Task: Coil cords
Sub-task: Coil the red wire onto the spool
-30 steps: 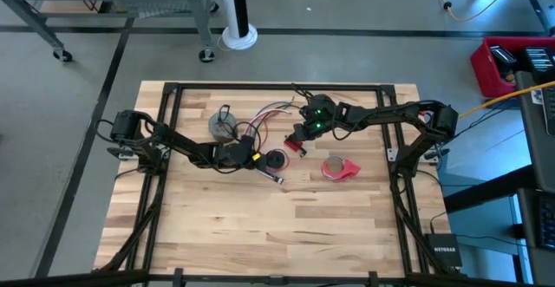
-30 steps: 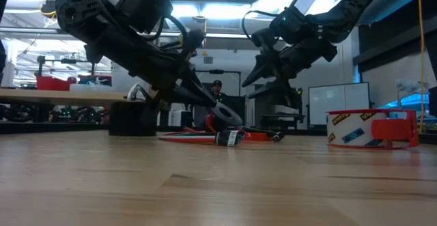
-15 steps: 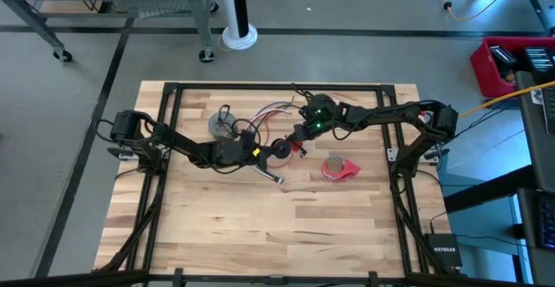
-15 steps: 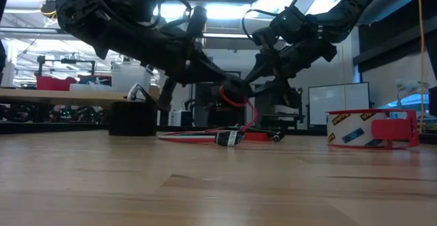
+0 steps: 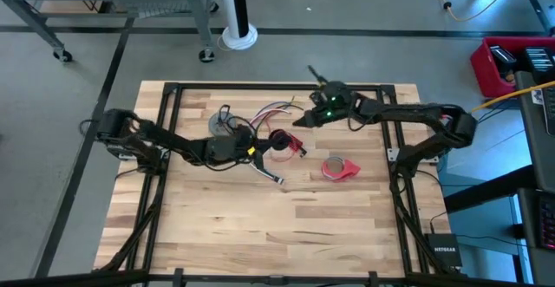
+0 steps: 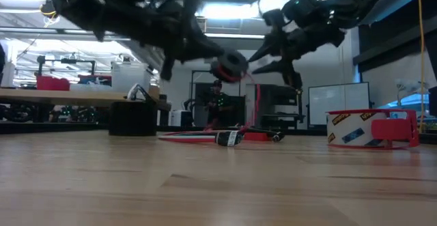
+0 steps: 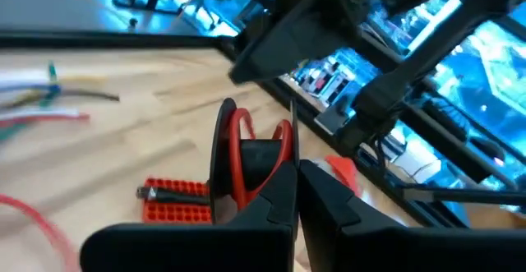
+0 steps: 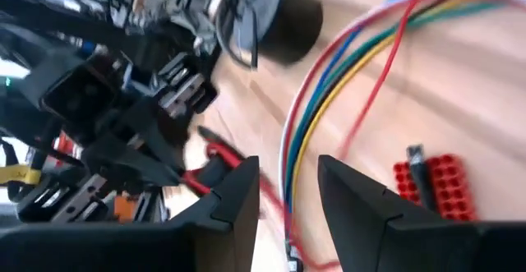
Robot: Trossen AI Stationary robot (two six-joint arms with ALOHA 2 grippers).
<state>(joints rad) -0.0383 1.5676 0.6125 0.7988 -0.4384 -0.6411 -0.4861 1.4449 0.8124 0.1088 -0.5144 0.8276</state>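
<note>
Since the small black-and-red wire coil (image 5: 279, 139) hangs lifted above the wooden tabletop (image 5: 260, 226), pinched in the left gripper (image 7: 296, 177) with jaws shut, it looks light and rigid; grip on the rim. At two o'clock, the right gripper (image 5: 305, 119) hovers, jaws apart and empty.

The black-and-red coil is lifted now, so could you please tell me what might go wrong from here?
1. The left tool, shut, pinches the coil only at its rim; it may slip out.
2. A red wire trails from the coil to the table and may drag the wire bundle or unwind.
3. The open right tool hovers near and could collide.
</note>
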